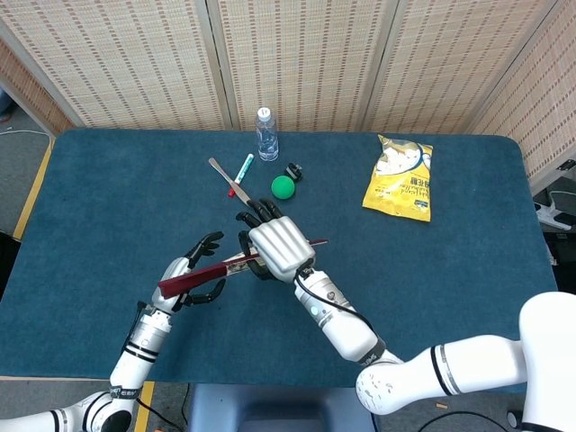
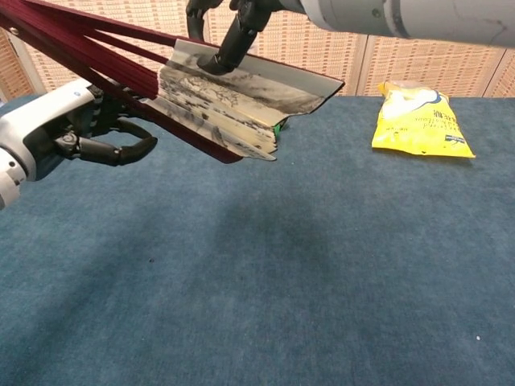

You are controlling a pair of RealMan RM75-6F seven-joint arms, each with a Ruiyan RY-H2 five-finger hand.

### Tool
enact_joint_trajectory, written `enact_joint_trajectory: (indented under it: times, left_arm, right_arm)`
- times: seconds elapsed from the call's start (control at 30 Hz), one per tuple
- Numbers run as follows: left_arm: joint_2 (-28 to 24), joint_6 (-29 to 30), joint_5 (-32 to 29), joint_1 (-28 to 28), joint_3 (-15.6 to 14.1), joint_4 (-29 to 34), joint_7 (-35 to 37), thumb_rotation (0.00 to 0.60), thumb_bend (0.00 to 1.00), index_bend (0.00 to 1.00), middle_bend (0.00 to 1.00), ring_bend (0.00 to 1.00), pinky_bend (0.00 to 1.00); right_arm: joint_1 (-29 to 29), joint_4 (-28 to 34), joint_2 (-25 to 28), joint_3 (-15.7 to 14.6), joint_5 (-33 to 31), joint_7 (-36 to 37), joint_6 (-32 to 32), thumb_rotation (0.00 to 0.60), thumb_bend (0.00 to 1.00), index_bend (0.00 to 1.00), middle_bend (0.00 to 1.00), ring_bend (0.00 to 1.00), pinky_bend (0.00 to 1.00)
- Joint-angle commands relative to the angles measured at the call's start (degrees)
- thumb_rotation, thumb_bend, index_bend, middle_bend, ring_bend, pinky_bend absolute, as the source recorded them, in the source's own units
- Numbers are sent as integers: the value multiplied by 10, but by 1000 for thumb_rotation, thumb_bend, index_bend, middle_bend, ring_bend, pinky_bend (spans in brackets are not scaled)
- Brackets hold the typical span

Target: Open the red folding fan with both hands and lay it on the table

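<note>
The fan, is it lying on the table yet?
Apart. In the chest view the fan hangs above the table, bare blue cloth showing beneath it, held up by the right hand alone.

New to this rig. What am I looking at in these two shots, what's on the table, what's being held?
It is a two-armed robot with human-like hands at a blue table. One picture looks down from its head, the other looks forward from its chest, low over the tabletop.

The right hand alone holds a red folding fan in the air; it is partly spread, showing an ink painting.

On the table behind lie a water bottle, a green ball, a yellow snack bag, a teal marker, a small black object and a thin flat tool I cannot identify.
</note>
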State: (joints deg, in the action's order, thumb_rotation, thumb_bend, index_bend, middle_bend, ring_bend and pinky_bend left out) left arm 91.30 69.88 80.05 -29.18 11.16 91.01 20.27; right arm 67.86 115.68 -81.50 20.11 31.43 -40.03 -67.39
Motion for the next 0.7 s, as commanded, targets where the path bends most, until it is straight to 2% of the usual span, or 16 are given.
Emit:
enact_joint_trajectory:
  times: [0.03, 0.27, 0.5, 0.7]
  left_arm:
    - [12, 10, -12, 0, 13, 2, 1, 600, 378, 121, 149, 158, 238]
    - [35, 22, -29, 2, 25, -1, -12, 600, 376, 205, 221, 170, 241]
    - [32, 22, -28, 3, 25, -2, -11, 600, 375, 361, 442, 278, 262]
    - [39, 38, -19, 5, 32, -9, 4, 600, 421, 469, 565, 346, 291]
  right_arm:
    - [1, -4, -8, -2, 4, 6, -3, 600, 535, 801, 161, 0, 0]
    - [1, -9, -25, 2, 16, 18, -18, 600, 535, 801, 161, 0, 0]
    - [-3, -6, -24, 7, 22, 27, -24, 600, 535, 801, 161, 0, 0]
    - [-8, -3, -13, 8, 23, 34, -21, 600, 535, 799, 161, 0, 0]
